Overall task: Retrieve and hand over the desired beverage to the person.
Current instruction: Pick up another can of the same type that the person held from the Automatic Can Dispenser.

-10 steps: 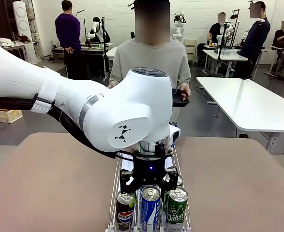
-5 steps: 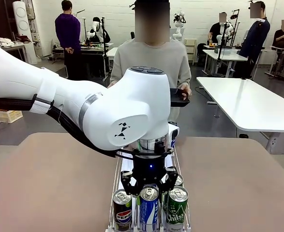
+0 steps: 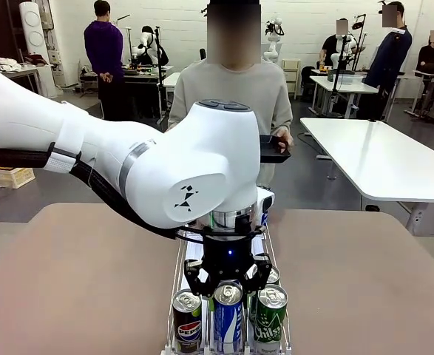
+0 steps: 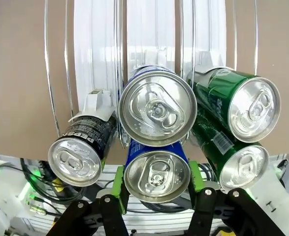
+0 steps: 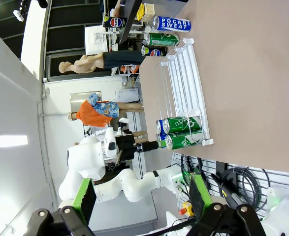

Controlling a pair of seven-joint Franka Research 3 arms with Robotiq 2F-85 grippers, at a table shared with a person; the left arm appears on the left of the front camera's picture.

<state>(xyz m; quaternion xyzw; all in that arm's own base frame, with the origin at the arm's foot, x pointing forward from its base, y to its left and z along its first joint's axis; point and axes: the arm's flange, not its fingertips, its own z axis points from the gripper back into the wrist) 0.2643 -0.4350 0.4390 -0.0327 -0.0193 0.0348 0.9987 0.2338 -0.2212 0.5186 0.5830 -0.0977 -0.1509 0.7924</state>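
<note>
A wire dispenser rack (image 3: 178, 270) on the brown table holds cans in three lanes. At its front stand a black Pepsi can (image 3: 188, 319), a blue Pocari Sweat can (image 3: 228, 322) and a green can (image 3: 270, 316). My left gripper (image 3: 228, 292) comes straight down over the middle lane. In the left wrist view its green pads (image 4: 117, 184) press both sides of the front blue can (image 4: 156, 177), so it is shut on it. A second blue can (image 4: 157, 105) lies right behind. My right gripper (image 5: 142, 196) is open and holds nothing. The person (image 3: 231, 89) stands across the table.
The person holds a dark flat tray (image 3: 274, 150). Black can (image 4: 80, 153) and green cans (image 4: 245, 105) flank the gripped can closely. Three more cans, one a Pocari Sweat can (image 5: 171, 23), stand beyond the rack's (image 5: 188, 73) far end. A white table (image 3: 379, 155) stands back right.
My left gripper's fingers have drawn in from wide apart until they sit against the front blue can. The cans and the person have not moved.
</note>
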